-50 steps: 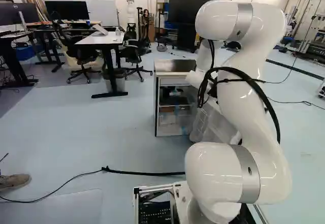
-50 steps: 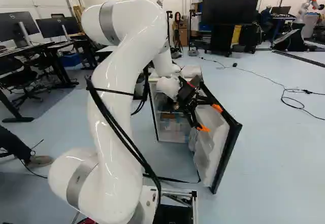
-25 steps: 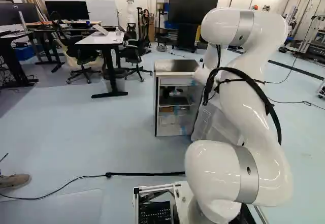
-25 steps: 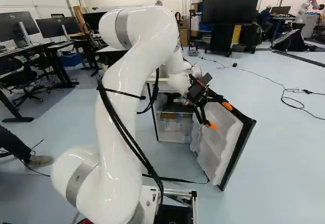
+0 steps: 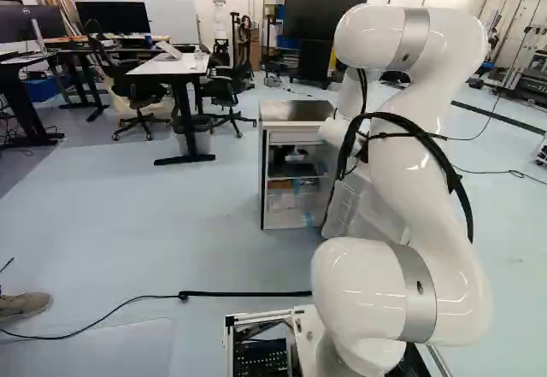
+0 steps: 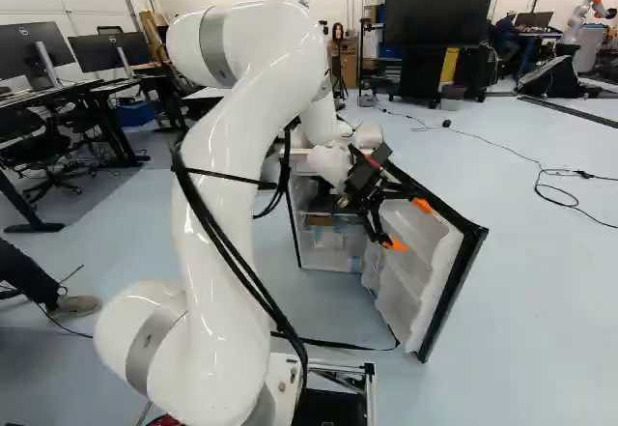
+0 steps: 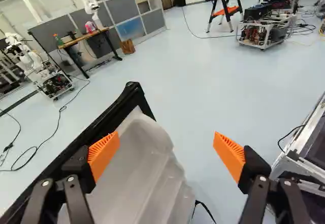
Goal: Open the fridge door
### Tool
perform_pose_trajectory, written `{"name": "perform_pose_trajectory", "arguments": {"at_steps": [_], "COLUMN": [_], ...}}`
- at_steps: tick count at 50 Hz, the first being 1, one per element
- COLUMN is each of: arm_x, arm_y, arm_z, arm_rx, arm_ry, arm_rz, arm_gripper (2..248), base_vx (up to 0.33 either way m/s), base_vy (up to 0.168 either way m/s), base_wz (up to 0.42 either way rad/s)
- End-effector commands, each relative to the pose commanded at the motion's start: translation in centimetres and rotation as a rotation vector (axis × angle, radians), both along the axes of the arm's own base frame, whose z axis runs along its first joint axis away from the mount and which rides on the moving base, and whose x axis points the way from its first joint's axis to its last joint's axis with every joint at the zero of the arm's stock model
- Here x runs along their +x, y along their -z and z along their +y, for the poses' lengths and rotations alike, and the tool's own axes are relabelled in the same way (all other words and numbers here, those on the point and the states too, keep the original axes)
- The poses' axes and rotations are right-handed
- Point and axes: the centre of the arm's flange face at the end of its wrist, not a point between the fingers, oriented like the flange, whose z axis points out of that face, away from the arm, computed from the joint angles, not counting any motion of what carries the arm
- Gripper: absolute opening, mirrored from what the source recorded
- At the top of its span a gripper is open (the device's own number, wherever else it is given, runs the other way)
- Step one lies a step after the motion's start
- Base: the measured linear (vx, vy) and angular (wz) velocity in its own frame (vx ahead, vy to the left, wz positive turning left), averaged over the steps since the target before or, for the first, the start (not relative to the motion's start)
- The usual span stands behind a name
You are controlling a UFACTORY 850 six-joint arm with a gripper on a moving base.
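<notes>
The fridge door is swung wide, out to the right of the fridge in the right base view, so the job looks almost done. Maybe a small push is left, then backing away. The end effector has its fingers far apart, with one by the door's top edge and nothing pinched. I can't tell if that finger touches the door. The arm hides part of the door in the left base view. The door's front and handle don't show, and the things inside the fridge are hard to make out.
</notes>
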Motion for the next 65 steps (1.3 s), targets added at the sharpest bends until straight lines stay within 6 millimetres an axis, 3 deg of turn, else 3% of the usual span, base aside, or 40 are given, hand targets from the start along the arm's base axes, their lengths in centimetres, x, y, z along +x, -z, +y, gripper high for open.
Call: {"name": "perform_pose_trajectory", "arguments": {"at_steps": [65], "arm_x": [-3.7], "arm_y": [0.2], "arm_z": [13.9], "arm_rx": [-0.027], "arm_ry": [-0.871], "arm_rz": [0.158], "arm_gripper": [247], "base_vx": [0.0], "base_vy": [0.0], "base_wz": [0.0]}}
